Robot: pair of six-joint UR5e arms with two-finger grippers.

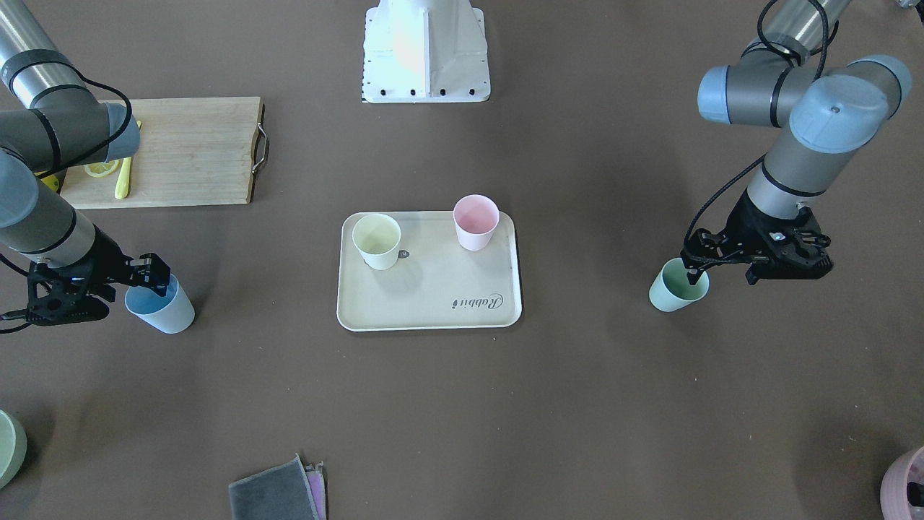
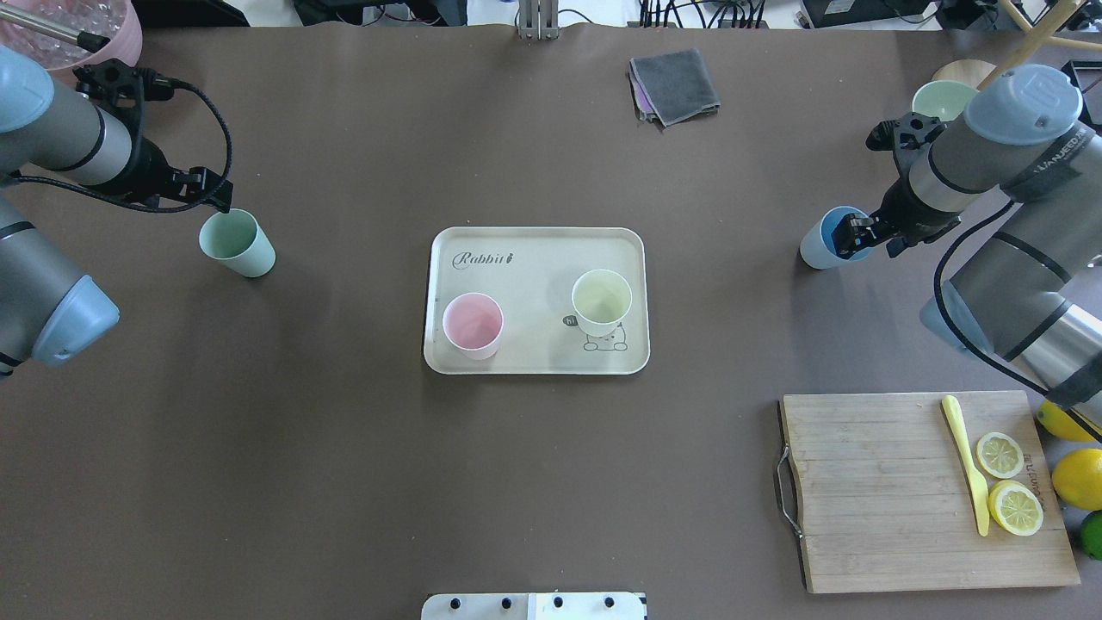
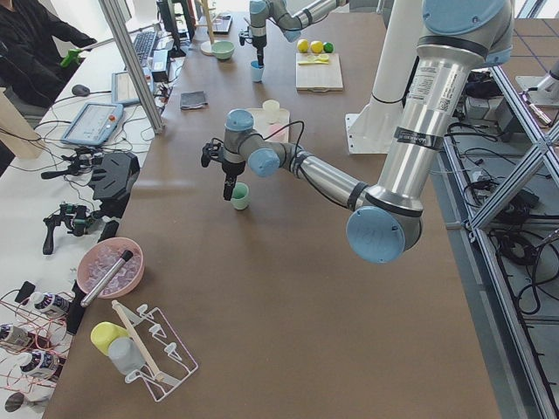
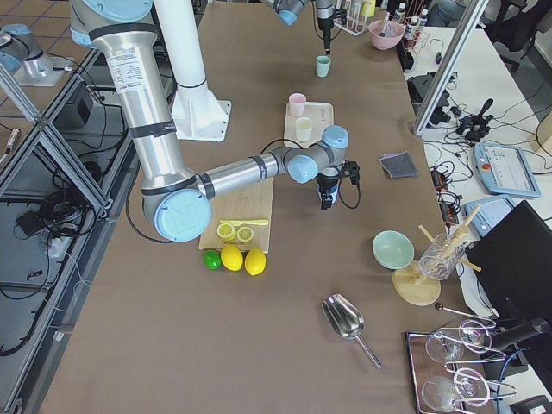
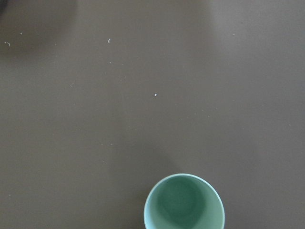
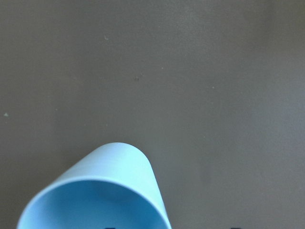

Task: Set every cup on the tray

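The cream tray (image 2: pixel 534 258) lies mid-table; it also shows in the front view (image 1: pixel 433 303). On it stand the pink cup (image 2: pixel 473 325) and the yellow cup (image 2: pixel 601 301). The mint green cup (image 2: pixel 238 244) stands upright on the table at the left. My left gripper (image 1: pixel 722 276) is open over its rim, with both fingers above the cup. The light blue cup (image 2: pixel 822 239) is at the right and leans in the right wrist view (image 6: pixel 102 191). My right gripper (image 2: pixel 865 237) is closing on its rim.
A wooden cutting board (image 2: pixel 869 491) with lemon slices and a yellow knife lies at the near right, with lemons beside it. A grey cloth (image 2: pixel 676 84) lies at the far edge. A pale-green bowl (image 2: pixel 938 96) and a mauve pot (image 2: pixel 65 30) stand in the far corners.
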